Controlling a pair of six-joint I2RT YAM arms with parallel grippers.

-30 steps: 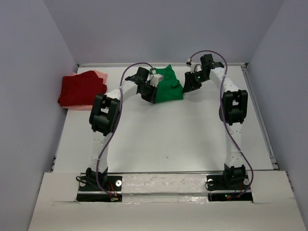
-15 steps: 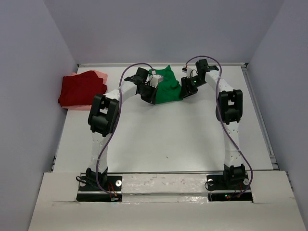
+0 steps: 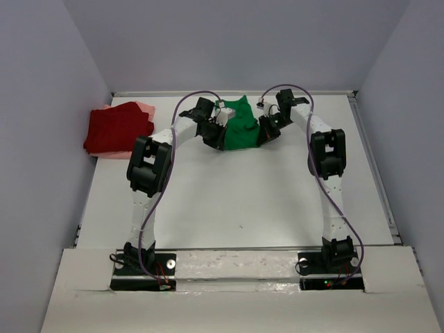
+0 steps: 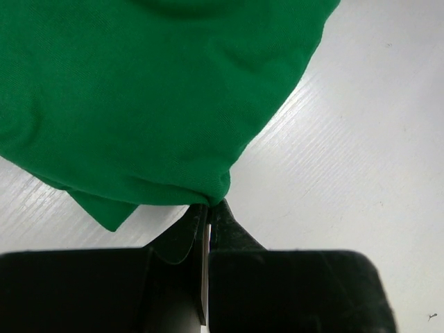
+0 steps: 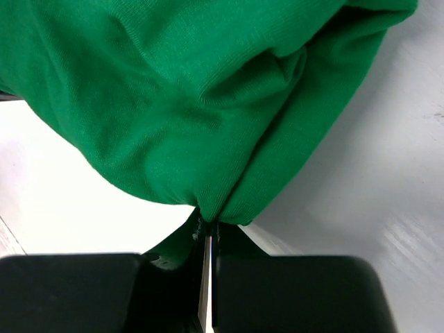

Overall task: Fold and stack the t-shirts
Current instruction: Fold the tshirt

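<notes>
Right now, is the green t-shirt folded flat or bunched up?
Folded: the green t-shirt lies mostly flat with some creases, its edges pinched by the left gripper and right gripper.

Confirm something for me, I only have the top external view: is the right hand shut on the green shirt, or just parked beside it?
Observer: The right wrist view shows the right hand shut, its fingers pinching a gathered fold of the green t-shirt.
Operator: And the other side?
Observer: The left wrist view shows the left hand shut on a folded corner at the cloth's edge.
Operator: Does it have every layer there?
Observer: It seems not. A lower flap of cloth sticks out to one side of the pinched corner, over the white table.
</notes>
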